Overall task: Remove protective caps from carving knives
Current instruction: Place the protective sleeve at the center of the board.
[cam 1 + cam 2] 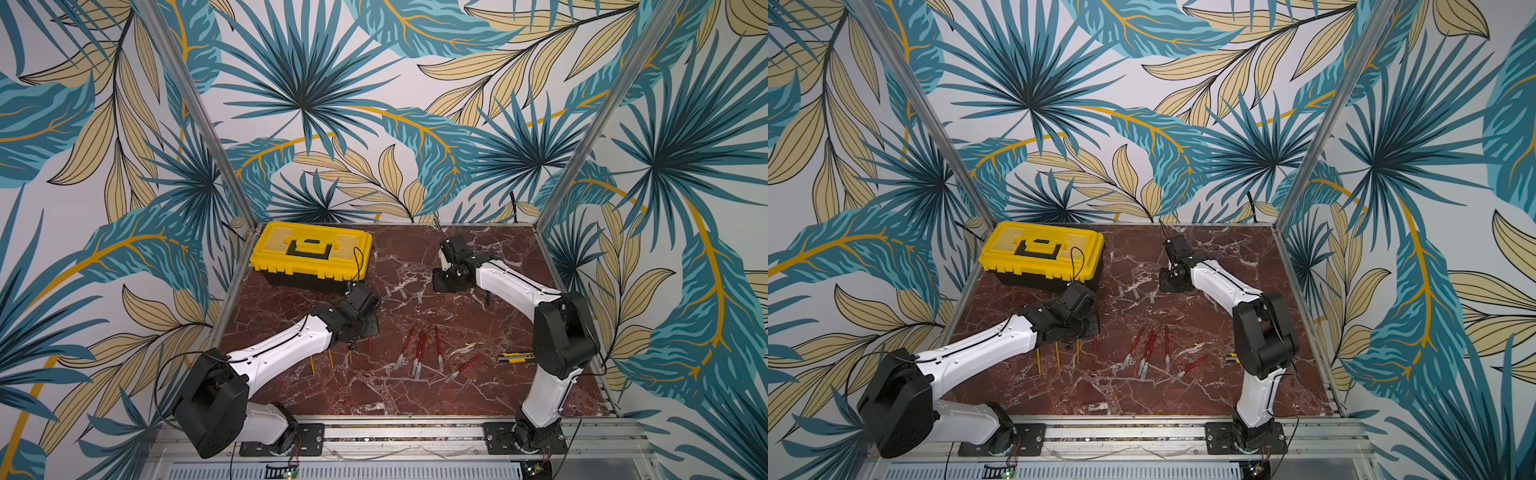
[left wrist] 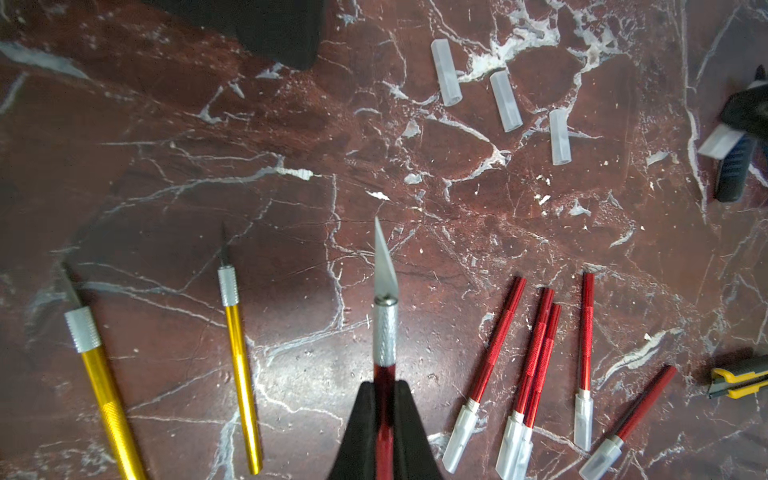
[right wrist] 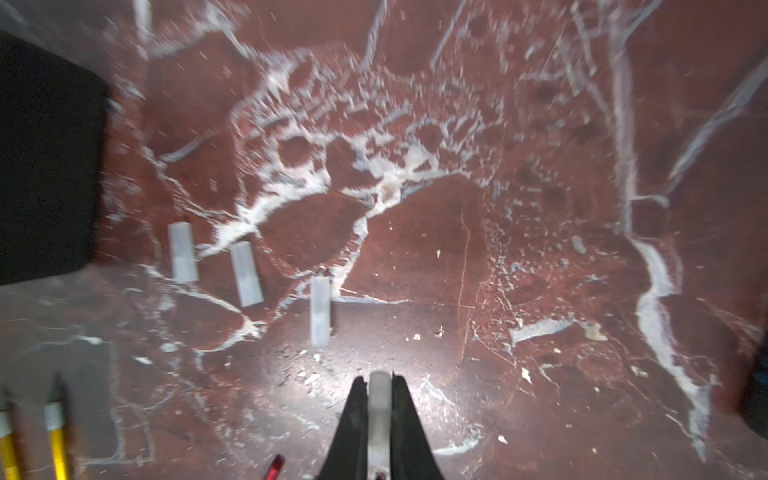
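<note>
My left gripper is shut on a red-handled carving knife whose silver blade is bare and points away over the marble. Two yellow-handled carving knives lie uncapped beside it. Several red carving knives lie to the other side with protective caps on their tips, also seen in a top view. My right gripper is shut on a translucent protective cap, a little above the table. Three loose caps lie in a row close ahead of it.
A closed yellow toolbox stands at the back left. A yellow-and-black utility knife lies by the right arm's base. Blue-handled pliers lie near the right gripper. Metal frame posts bound the marble table.
</note>
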You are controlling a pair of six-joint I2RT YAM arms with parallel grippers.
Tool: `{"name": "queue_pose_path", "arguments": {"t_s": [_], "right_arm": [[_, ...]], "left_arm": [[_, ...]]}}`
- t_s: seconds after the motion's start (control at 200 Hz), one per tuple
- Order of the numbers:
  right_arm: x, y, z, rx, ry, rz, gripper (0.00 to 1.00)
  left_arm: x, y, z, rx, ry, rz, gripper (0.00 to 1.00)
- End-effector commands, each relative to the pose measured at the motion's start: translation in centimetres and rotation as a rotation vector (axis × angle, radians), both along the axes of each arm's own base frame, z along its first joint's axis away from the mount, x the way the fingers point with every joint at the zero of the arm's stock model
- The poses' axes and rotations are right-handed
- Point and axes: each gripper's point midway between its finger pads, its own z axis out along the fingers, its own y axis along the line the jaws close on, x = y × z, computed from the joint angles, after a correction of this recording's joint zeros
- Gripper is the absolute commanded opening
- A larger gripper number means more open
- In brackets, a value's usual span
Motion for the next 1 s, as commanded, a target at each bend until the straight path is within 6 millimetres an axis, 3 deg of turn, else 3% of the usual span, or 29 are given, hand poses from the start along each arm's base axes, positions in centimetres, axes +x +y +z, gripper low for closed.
{"name": "queue_pose_path", "arguments": {"t_s": [0.0,0.386,0.661,0.996], "right_arm": [[-0.7,-0.1,-2.4,-0.028,0.062,0.019,0.0],[0.6,1.5,-4.9,-0.004,0.116,0.037,0.07],[0.8,2.2,-5.4,0.012,0.124,0.045,0.22],[0.5,2.9,-5.8,0.02,0.133,0.052,0.23]], "left_arm": [[-0.4,0.8,-2.1,0.039,0.052,0.024,0.0],[-0.1,1.7,-4.6,0.08,0.11,0.049,0.0],[-0.2,2.0,-5.3,0.091,0.129,0.052,0.0],[-0.4,2.5,-6.1,0.111,0.147,0.056,0.0]]}}
